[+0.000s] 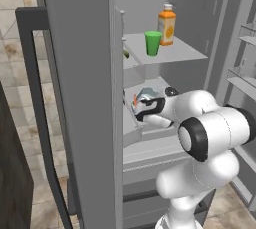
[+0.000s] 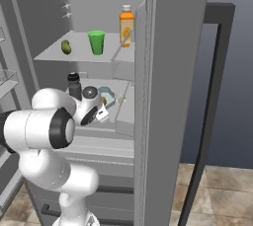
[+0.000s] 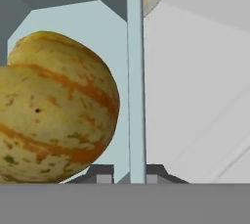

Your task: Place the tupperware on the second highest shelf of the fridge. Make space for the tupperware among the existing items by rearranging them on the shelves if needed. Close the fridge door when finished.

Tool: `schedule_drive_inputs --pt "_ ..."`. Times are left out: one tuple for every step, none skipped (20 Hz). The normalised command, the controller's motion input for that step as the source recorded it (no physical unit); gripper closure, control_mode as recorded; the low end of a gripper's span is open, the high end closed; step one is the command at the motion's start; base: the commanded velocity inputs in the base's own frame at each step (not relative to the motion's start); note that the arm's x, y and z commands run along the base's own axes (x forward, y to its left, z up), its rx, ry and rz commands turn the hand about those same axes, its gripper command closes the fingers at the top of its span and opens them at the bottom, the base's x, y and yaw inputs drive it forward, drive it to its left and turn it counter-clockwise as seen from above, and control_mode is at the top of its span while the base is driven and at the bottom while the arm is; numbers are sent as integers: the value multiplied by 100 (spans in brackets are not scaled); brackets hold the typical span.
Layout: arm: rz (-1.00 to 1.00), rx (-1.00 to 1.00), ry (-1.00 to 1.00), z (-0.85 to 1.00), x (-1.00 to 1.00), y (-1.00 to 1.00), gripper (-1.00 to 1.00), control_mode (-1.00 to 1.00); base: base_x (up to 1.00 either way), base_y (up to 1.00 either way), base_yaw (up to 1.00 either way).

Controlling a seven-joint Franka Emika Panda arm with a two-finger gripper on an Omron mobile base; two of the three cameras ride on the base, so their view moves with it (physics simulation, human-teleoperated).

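The fridge (image 1: 80,98) stands open. My gripper (image 1: 141,104) (image 2: 104,102) (image 3: 129,176) is shut on the side wall of the tupperware (image 1: 148,94) (image 2: 107,95) (image 3: 73,22). The hand view shows the tub's pale blue wall pinched between the tips, with orange-striped yellow-green food inside. I hold the tub over the board (image 1: 150,84) just below the shelf (image 1: 175,50) (image 2: 54,55) that carries the orange juice bottle (image 1: 167,25) (image 2: 126,26), the green cup (image 1: 153,43) (image 2: 96,42) and a small green item (image 2: 66,47).
The open door (image 2: 168,96) with its dark bar handle (image 1: 35,98) (image 2: 212,96) flanks the arm. Narrow door bins (image 1: 245,80) (image 2: 7,82) line the other side. A dark capped shape (image 2: 74,84) sits behind my wrist; I cannot tell what it is.
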Motion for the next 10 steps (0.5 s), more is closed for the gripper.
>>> schedule_drive_inputs --pt "0 2 -5 -3 31 0 100 -100 0 0 0" --pt "0 2 -6 -3 29 0 100 -100 0 0 0" --pt "0 2 -5 -4 29 0 100 -100 0 0 0" --pt "0 1 -5 -6 29 0 100 -100 0 0 0" --pt "0 0 -4 -6 29 0 100 -100 0 0 0" --pt "0 0 -4 -9 27 0 -100 -100 0 0 0" --pt "1 0 -4 -11 25 0 -100 -100 0 0 0" --pt "2 0 -3 -12 26 0 -100 -100 0 0 0" --pt "2 0 -3 -13 26 0 -100 -100 0 0 0" --pt "2 0 -3 -13 27 0 -100 -100 0 0 0"
